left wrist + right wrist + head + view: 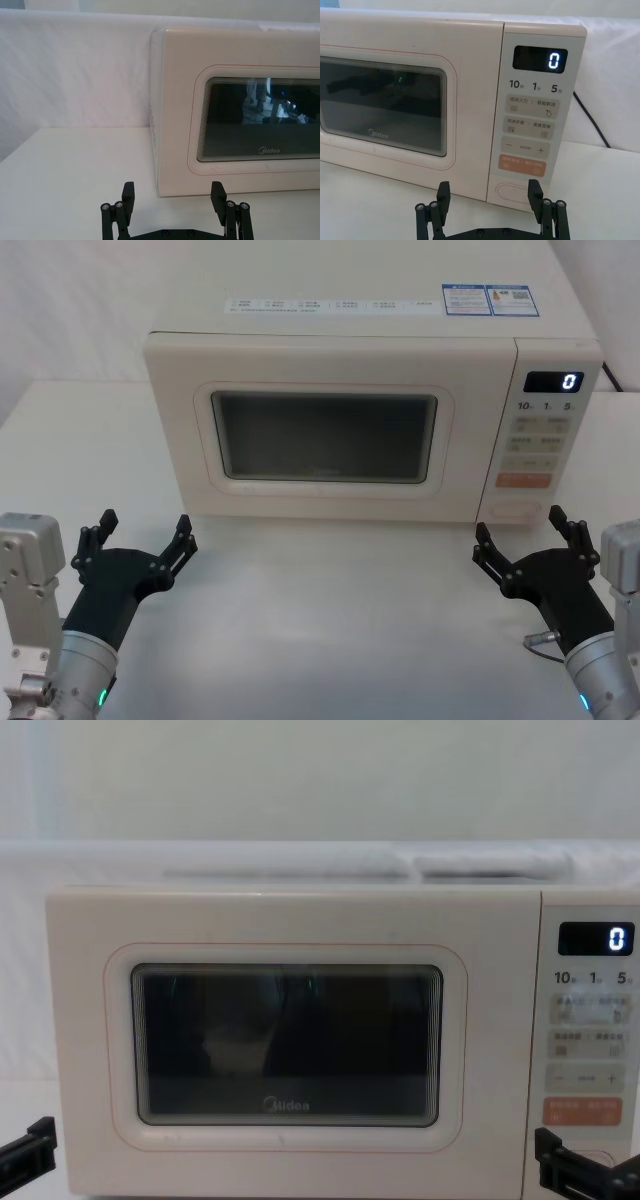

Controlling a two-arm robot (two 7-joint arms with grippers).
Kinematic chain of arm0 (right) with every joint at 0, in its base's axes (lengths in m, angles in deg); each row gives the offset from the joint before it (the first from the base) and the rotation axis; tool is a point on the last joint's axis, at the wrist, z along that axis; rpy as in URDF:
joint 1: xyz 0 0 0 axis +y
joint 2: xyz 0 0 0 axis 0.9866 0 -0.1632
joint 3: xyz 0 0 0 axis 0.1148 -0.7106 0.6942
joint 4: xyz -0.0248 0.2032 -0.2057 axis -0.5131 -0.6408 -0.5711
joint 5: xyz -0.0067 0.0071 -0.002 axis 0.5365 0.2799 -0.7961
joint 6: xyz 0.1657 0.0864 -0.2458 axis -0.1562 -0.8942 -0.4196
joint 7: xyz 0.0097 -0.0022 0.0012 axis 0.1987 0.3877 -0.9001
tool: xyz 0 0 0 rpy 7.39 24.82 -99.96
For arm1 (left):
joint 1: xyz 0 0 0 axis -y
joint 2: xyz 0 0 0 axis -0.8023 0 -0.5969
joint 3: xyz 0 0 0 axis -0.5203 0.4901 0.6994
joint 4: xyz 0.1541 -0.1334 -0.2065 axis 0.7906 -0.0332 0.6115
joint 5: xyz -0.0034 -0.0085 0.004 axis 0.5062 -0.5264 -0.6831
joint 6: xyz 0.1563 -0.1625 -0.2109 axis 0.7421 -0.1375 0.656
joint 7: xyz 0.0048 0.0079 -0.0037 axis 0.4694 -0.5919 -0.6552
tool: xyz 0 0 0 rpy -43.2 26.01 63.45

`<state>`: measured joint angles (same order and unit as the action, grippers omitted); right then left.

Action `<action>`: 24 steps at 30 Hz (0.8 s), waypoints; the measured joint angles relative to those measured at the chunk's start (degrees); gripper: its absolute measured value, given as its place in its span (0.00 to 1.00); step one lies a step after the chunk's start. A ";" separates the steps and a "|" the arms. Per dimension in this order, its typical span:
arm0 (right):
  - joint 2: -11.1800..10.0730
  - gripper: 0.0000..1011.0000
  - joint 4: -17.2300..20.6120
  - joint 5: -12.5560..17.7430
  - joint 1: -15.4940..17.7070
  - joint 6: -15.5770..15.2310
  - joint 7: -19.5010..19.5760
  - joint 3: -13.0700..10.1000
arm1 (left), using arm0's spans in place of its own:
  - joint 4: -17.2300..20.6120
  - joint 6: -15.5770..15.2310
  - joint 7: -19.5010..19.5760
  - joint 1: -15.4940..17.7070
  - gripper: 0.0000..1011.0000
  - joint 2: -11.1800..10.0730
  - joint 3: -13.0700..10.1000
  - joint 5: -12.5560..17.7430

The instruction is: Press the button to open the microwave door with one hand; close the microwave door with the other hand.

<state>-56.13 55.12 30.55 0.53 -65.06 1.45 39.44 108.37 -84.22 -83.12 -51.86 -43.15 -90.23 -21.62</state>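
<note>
Nothing of the task was done yet, judging by the layout. The microwave door [325, 435], a broad cream-white panel w/ a dark rounded window and a thin pinkish outline, sat flush in the cream microwave body, fully shut. The microwave stood at the far middle of the white counter [330, 620], control panel on its right end.

The button [516, 190], a wide cream pill-shaped key w/ a faint outline, sat at the bottom of that panel, just under the orange rectangular key [522, 165]. It was untouched, w/ nothing in contact.

Right hand [527, 540], a black angular gripper on a silver-grey arm, hovered near the counter's right front, fingers spread wide, holding nothing. It sat just in front of the panel's lower end, roughly lined up w/ the button but apart from it. Left hand [145, 538], same build, hovered at the near left, also spread wide and empty, near the door's left corner but clear of it.

Left to do, prob.: press the button w/ one hand, let the door swing out, then push it shut w/ the other. Both steps remained.
</note>
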 joint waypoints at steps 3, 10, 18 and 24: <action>0.00 0.99 0.00 0.00 0.00 0.00 0.00 0.00 | 0.00 0.00 0.00 0.00 0.99 0.00 0.00 0.00; 0.00 0.99 0.00 0.00 0.00 0.00 0.00 0.00 | 0.00 0.00 0.00 0.00 0.99 0.00 0.00 0.00; 0.00 0.99 0.00 0.00 0.00 0.00 0.00 0.00 | 0.00 0.00 0.00 0.00 0.99 0.00 0.00 0.00; 0.00 0.99 0.00 0.00 0.00 0.00 0.00 0.00 | 0.00 0.00 0.00 0.00 0.99 0.00 0.00 0.00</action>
<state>-56.13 55.12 30.55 0.53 -65.06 1.45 39.44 108.37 -84.22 -83.12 -51.86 -43.15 -90.23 -21.62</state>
